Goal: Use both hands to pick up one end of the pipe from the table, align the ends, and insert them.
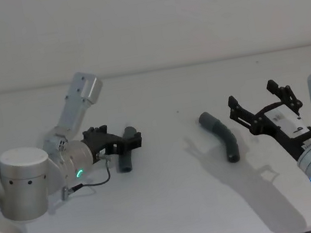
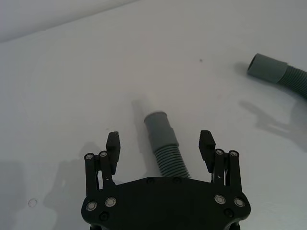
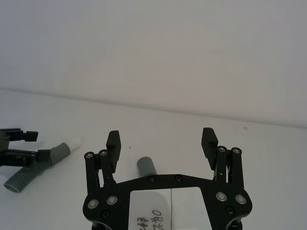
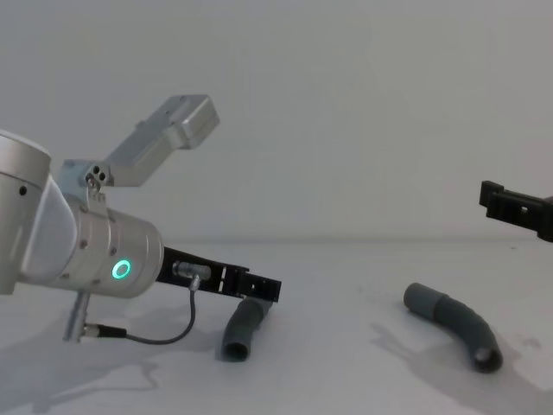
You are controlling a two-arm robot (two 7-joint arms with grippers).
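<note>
The left gripper (image 2: 160, 141), fingers (image 2: 113, 146) open, straddles the short pipe (image 2: 165, 153); right gripper (image 3: 162, 142), fingers (image 3: 209, 143) open, bears an unreadable label (image 3: 152, 212).

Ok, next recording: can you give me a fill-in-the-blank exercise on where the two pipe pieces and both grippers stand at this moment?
1. The left gripper is ____, with one finger on each side of the short dark grey ribbed pipe piece.
2. The longer dark grey ribbed pipe piece is ____ rather than straight and lies on the plain white table.
3. The right gripper is open and holds ____.

Missing words: open; curved; nothing.
</note>
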